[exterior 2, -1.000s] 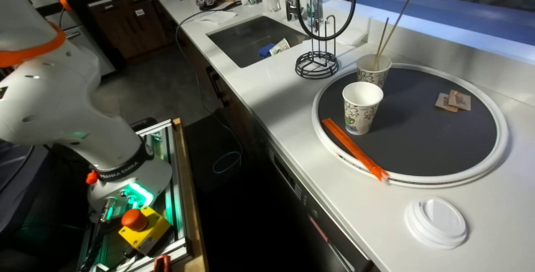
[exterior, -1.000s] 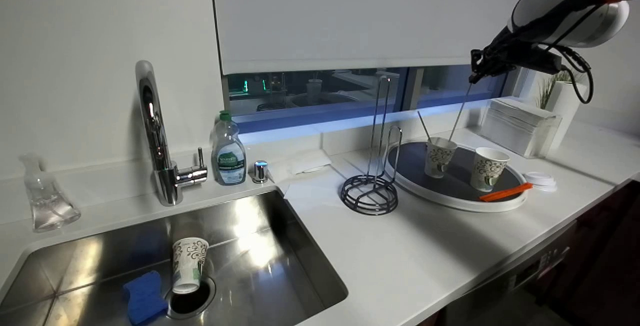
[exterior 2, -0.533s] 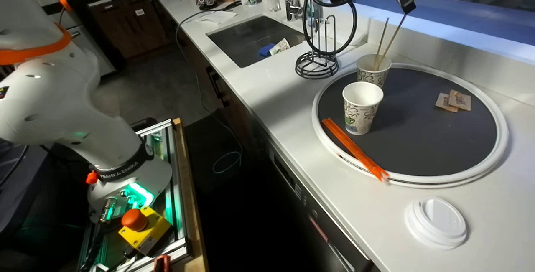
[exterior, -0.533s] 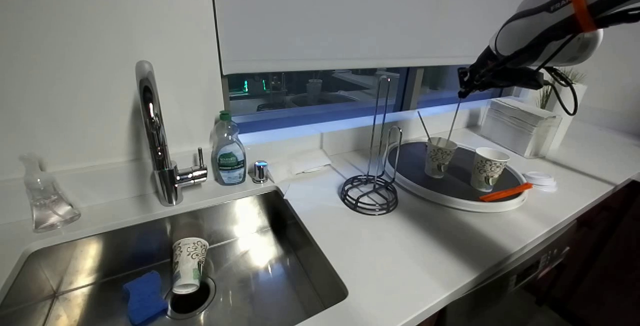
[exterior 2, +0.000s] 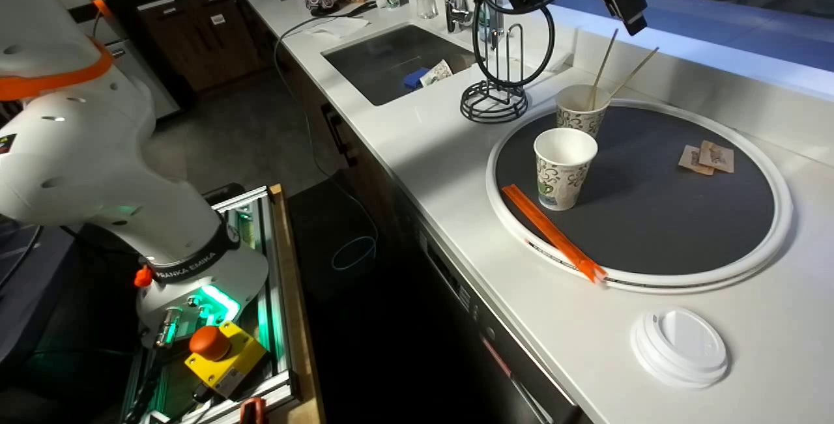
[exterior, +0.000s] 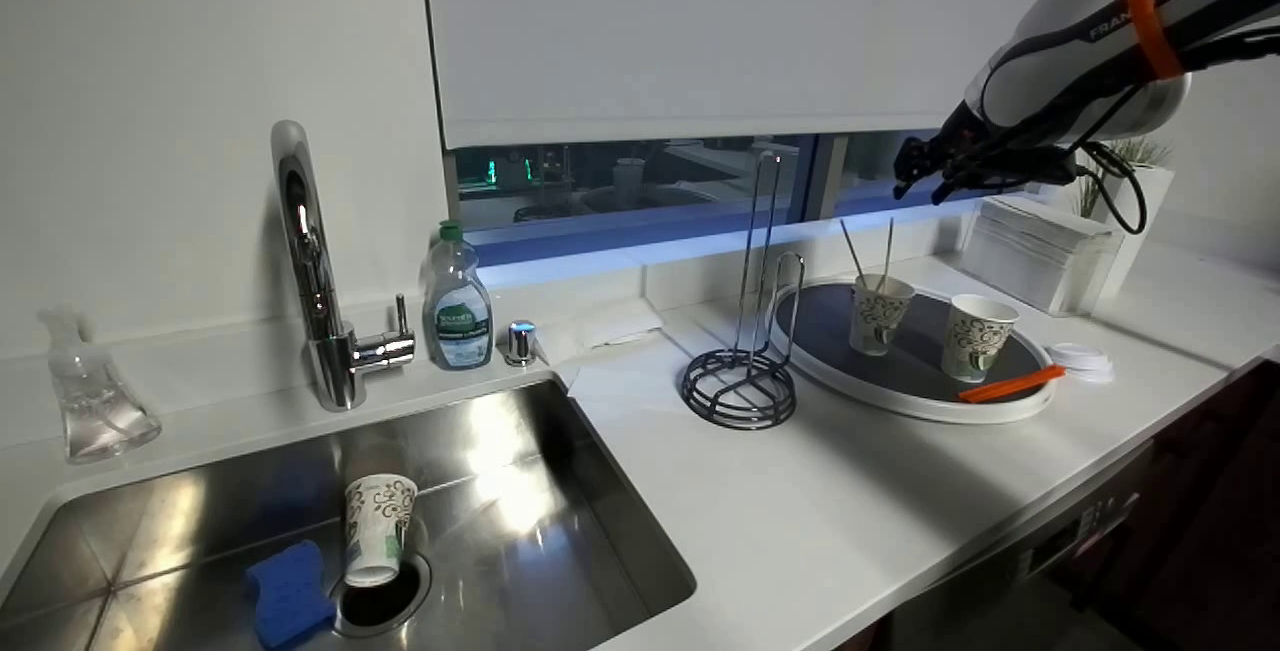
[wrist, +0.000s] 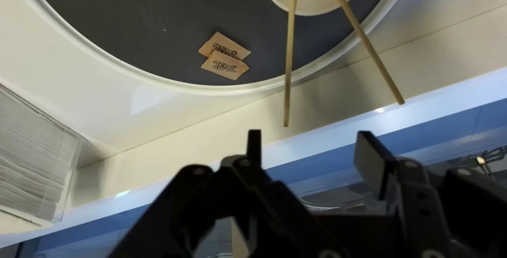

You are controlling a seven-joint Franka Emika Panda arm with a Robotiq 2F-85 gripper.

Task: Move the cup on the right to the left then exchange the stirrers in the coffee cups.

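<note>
Now, in the wrist view, the fingers [wrist: 372, 163] are found well apart, with nothing held in the gap. Past their tips are seen one stirrer [wrist: 289, 60] and a second stirrer [wrist: 370, 48], both pale and wood-like, both rising from the same cup [wrist: 315, 0] and splayed in a V.

In an exterior view, that cup is seen upright on the round tray [exterior: 815, 326]; near it a second cup [exterior: 978, 341] is stood upright, with an orange strip [exterior: 1012, 385] laid just beside it. The tray is carried by the countertop [exterior: 760, 511].

In an exterior view, packets [exterior 2: 707, 158] are noted on the tray. No stirrer is seen in the second cup, so the exchange is judged unfinished.

Handling, estimated: the stirrers are taken to be light, stiff but breakable, and prone to roll when pinched; hold is best taken near the upper end, and the pull made along the length. The cups are judged thin paper, light, easily dented, and tipped if a stirrer is dragged against the rim.
</note>
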